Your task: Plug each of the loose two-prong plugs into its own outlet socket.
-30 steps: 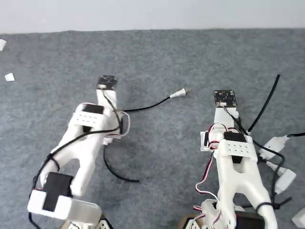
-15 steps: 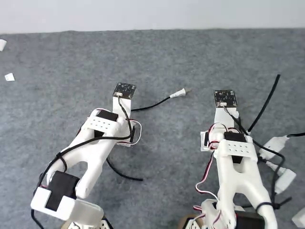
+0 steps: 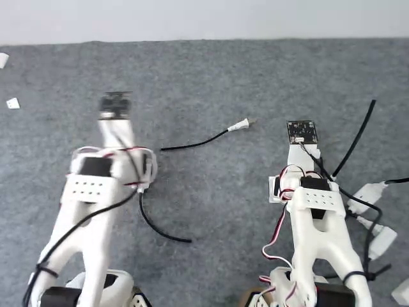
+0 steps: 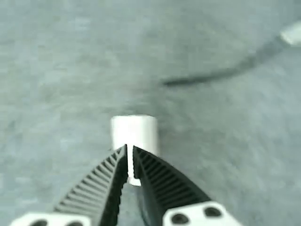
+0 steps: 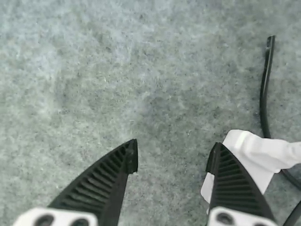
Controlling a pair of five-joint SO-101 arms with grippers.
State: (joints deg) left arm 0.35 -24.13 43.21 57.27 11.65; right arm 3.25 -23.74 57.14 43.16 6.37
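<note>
Grey carpet (image 3: 211, 77) is spread over the whole tabletop, bounded by a pale wall (image 3: 204, 19) along the top of the frame. The loose two-prong plug (image 3: 240, 125) on its black cable (image 3: 192, 145) is laid at the centre, apart from both arms. White outlet sockets (image 3: 369, 195) are gathered at the right edge. The left gripper (image 4: 130, 149) is clenched nearly together behind a white cylindrical piece (image 4: 134, 132); whether that piece is pinched cannot be told. The right gripper (image 5: 174, 157) is held released, just beside a socket.

The table (image 3: 211, 70) is overlooked steeply by the high camera; wrist cameras are held close above it, aimed past the left gripper (image 4: 129, 153) and right gripper (image 5: 173, 157). A black cable (image 3: 192, 146) is shared with the left wrist view.
</note>
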